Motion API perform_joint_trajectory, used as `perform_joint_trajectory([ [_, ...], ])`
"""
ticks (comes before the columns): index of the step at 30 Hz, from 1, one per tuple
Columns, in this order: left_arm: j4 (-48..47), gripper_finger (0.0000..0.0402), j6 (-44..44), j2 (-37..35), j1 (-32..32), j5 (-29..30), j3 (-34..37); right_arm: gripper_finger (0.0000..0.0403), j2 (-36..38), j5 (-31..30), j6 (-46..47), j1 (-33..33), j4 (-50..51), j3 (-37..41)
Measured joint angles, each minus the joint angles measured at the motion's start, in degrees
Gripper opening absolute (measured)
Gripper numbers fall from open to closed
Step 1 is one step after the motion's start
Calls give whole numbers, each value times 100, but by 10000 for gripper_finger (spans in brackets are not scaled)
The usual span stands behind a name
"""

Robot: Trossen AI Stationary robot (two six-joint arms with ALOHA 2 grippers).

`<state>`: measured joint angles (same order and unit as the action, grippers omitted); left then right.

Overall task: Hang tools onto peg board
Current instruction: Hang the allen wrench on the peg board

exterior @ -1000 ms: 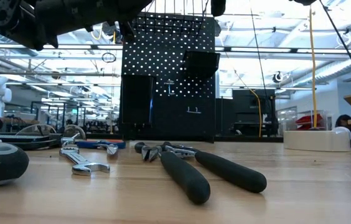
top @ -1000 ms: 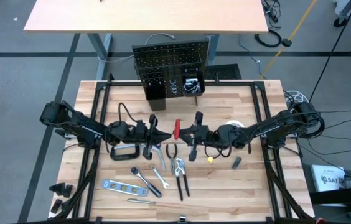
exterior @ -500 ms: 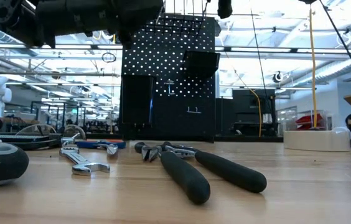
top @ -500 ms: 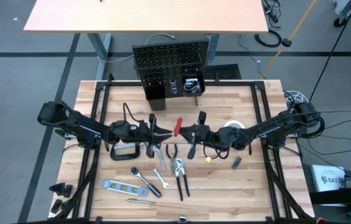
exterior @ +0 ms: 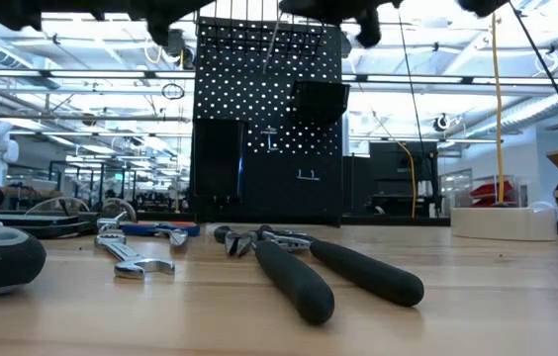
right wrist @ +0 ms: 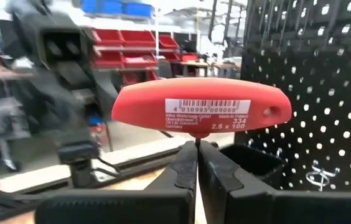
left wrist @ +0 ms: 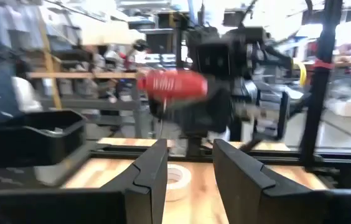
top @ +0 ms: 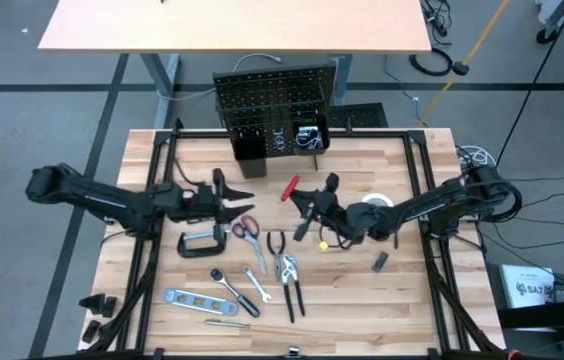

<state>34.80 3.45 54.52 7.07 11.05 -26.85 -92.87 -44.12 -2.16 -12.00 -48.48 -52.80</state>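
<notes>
step: right gripper (top: 305,203) jaws clamp red t-handled screwdriver (right wrist: 200,111); left gripper (top: 245,201) jaws parted, empty.
next: hang it on upright black perforated peg board (top: 274,98).

I count two end effectors: the left end effector (left wrist: 190,147), fingers apart on nothing, and the right end effector (right wrist: 196,149), pinched on one red-handled tool (right wrist: 200,111).

One peg board (top: 274,100) stands upright, with two black bins (top: 249,148) on its face.

Lying on one wooden table (top: 412,300):
- one clamp (top: 200,243)
- one pair of scissors (top: 244,228)
- one level (top: 194,299)
- two wrenches (top: 237,290)
- one roll of tape (top: 375,203)
- a bunch of pliers (top: 287,275), two or three; I cannot separate them for certain
- one small grey block (top: 380,261)

One second table (top: 232,25) stands beyond.
</notes>
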Motion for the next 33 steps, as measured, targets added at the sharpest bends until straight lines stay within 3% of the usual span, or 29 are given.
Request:
perform_joint_trajectory([
  [3, -246, 123, 128, -313, 57, 125, 2, 0, -453, -140, -17, 141, 81, -333],
  [7, -495, 123, 182, -538, 64, 145, 4, 0, -1034, -877, -632, 210, 352, -1066],
  [14, -608, 123, 236, -570, 64, 143, 4, 0, -1636, -1186, -1205, 563, 520, -2001],
  [19, -927, 123, 243, -686, 64, 142, 4, 0, -1810, -1621, -978, 864, 523, -2112],
  [24, -1195, 123, 185, -937, 64, 136, 4, 0, -1954, -1619, -595, 1113, 498, -2111],
  [33, -1194, 123, 189, -1003, 64, 120, 4, 0, -2038, -1744, -815, 1391, 277, -2106],
])
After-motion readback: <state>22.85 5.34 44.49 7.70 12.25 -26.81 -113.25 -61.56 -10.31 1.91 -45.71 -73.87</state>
